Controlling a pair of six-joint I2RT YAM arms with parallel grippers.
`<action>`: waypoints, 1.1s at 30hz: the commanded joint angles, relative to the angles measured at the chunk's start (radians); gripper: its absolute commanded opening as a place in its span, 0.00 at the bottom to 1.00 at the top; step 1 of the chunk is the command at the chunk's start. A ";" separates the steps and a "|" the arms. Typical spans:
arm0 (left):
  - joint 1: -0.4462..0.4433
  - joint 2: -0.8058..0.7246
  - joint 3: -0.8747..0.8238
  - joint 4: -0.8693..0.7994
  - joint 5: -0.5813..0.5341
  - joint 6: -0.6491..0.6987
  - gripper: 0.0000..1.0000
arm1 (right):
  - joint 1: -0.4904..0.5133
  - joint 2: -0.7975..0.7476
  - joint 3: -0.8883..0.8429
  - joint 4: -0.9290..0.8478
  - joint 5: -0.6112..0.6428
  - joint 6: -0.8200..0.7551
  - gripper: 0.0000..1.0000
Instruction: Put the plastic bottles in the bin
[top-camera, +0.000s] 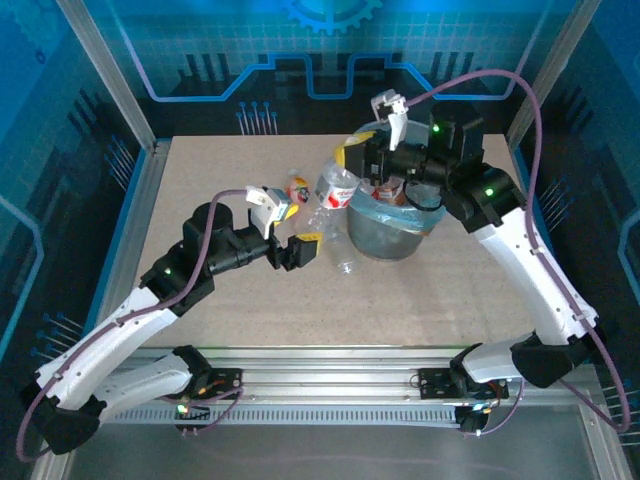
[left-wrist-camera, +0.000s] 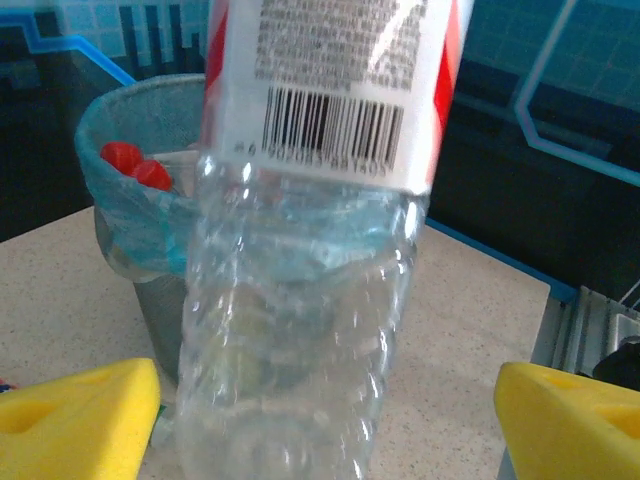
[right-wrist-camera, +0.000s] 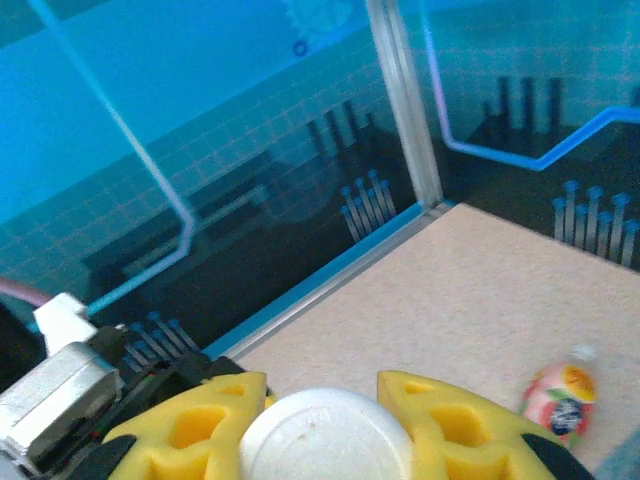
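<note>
Closest to the left wrist lens: clear ribbed plastic bottle (left-wrist-camera: 300, 330) with a white-and-red barcode label, running down the middle of the frame. Left gripper (left-wrist-camera: 325, 385) has its jaws wide apart, one yellow finger in each lower corner, gaps on both sides of the bottle, no contact. Right gripper (right-wrist-camera: 322, 392) is clamped on that bottle's white cap (right-wrist-camera: 325, 440), yellow fingers pressed against both sides, bottom centre of the right wrist view. Overhead view puts the bottle in the upper middle, just left of the bin (top-camera: 385, 238). Bin is grey with a blue bag liner; red caps (left-wrist-camera: 135, 165) show inside it, upper left of the left wrist view. Pink-labelled bottle (top-camera: 297, 186) lies on the table (top-camera: 250, 330), left of the held one.
</note>
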 joint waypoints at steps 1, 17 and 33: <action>-0.007 -0.047 -0.022 0.052 -0.072 -0.005 0.89 | 0.005 -0.059 0.076 -0.071 0.175 -0.104 0.11; -0.008 -0.073 -0.069 0.043 -0.232 -0.010 0.90 | 0.011 0.057 0.209 -0.139 0.953 -0.400 0.08; -0.006 -0.048 -0.060 0.016 -0.247 -0.023 0.90 | 0.031 0.514 0.503 -0.329 1.171 -0.617 0.16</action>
